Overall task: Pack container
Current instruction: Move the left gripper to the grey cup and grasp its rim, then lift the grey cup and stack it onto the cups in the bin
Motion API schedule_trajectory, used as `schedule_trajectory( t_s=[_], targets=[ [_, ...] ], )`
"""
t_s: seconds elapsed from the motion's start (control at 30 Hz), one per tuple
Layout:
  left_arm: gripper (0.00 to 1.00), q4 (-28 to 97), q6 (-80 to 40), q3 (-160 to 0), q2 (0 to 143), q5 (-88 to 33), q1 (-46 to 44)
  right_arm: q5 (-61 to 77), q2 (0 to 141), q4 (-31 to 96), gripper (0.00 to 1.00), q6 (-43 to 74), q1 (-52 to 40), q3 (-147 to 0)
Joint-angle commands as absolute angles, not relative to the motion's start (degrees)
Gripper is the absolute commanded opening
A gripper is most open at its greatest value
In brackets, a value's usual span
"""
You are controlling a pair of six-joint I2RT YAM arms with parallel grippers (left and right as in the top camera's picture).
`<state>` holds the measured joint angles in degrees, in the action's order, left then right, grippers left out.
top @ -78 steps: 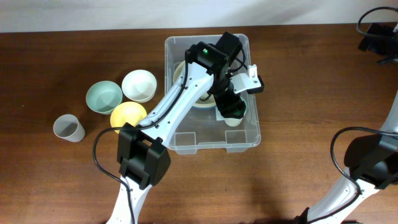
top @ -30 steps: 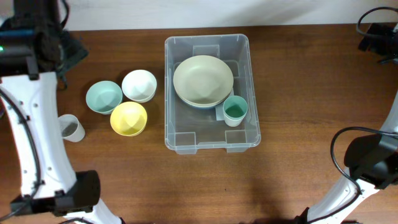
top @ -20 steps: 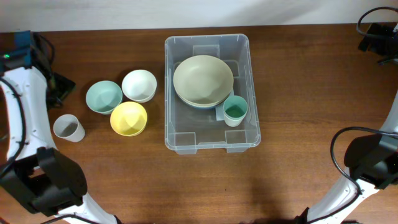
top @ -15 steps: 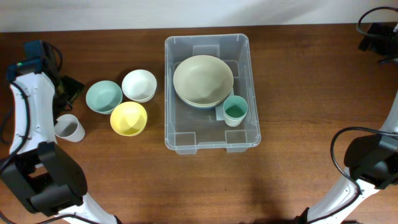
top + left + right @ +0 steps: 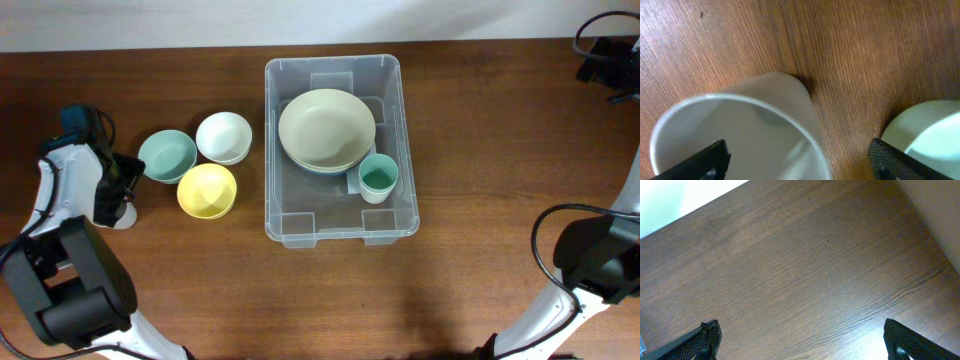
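Container: large clear rectangular plastic tub [image 5: 335,215] at the middle of a dark brown wooden table [image 5: 480,150]. Every place below is given relative to it.
Left gripper: the left gripper [image 5: 115,193] is well to the left of the container, level with its near half. Its jaws are spread wide and not clamped on anything.
Grey cup: a small pale grey plastic cup [image 5: 740,130] stands upright under the left gripper. In the wrist view one finger sits over its mouth and the other outside its wall.
Yellow bowl: a small round yellow bowl [image 5: 206,190] sits just left of the container, on the table.
Teal cup: a small teal cup [image 5: 378,178] stands upright inside the container, by its right wall.
Mint bowl: a small mint-green bowl [image 5: 167,155] sits left of the container, beyond the yellow bowl.
White bowl: a small white bowl [image 5: 223,137] sits near the container's left wall, towards its far end.
Large bowl: a wide pale cream-green bowl [image 5: 326,125] lies inside the container's far half. It is nested on a pale blue bowl [image 5: 322,169], of which only the edge shows.
Right gripper: the right gripper [image 5: 807,341] is far right of the container, at the table's far edge. Its jaws are wide apart and empty, over bare wood.
Progress: roughly halfway, by my judgement. Two bowls and one cup are packed, while three bowls and the grey cup remain outside. The grey cup looks like the next item to be picked up.
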<state>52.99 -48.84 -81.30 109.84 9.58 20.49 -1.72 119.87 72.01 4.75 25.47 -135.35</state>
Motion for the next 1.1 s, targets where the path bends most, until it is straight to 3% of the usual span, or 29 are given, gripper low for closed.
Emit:
schedule_trajectory(
  t_s=[0.0, 0.13, 0.17, 0.23, 0.27, 0.33, 0.53, 0.6, 0.73, 0.83, 1.07],
  targets=[
    [0.76, 52.7, -50.1, -80.6, 109.4, 9.4, 21.5, -2.2, 119.3, 72.0, 0.99, 5.4, 25.5, -136.5],
    [0.46, 52.4, -50.1, -80.6, 109.4, 9.4, 21.5, -2.2, 119.3, 72.0, 0.99, 5.4, 25.5, -136.5],
    [0.43, 52.4, -50.1, -80.6, 109.4, 9.4, 21.5, -2.2, 119.3, 72.0, 0.99, 5.4, 25.5, -136.5],
    [0.07, 52.2, -50.1, -80.6, 109.4, 9.4, 21.6, -2.2, 119.3, 72.0, 0.99, 5.4, 25.5, -136.5],
    [0.02, 51.9, -50.1, -80.6, 109.4, 9.4, 21.6, -2.2, 119.3, 72.0, 0.99, 5.4, 25.5, -136.5],
    [0.01, 51.4, -49.6, -81.1, 109.3, 10.4, 21.6, -2.2, 119.3, 72.0, 0.99, 5.4, 25.5, -136.5],
    [0.01, 54.8, -31.2, -91.2, 107.8, 9.5, 23.0, -2.2, 119.3, 72.0, 0.99, 5.4, 25.5, -136.5],
    [0.01, 55.7, -24.8, -95.8, 106.9, 5.0, 22.7, -2.2, 119.3, 72.0, 0.99, 5.4, 25.5, -136.5],
    [0.01, 55.7, -8.6, -104.6, 105.0, -18.5, 19.0, -2.2, 119.3, 72.0, 0.99, 5.4, 25.5, -136.5],
    [0.01, 56.2, -1.1, -108.6, 103.8, -31.6, 11.9, -2.2, 119.3, 72.0, 0.99, 5.4, 25.5, -136.5],
    [0.01, 56.0, 9.4, -109.7, 103.2, -32.1, -10.6, -2.2, 119.3, 72.0, 0.99, 5.4, 25.5, -136.5]
  ],
)
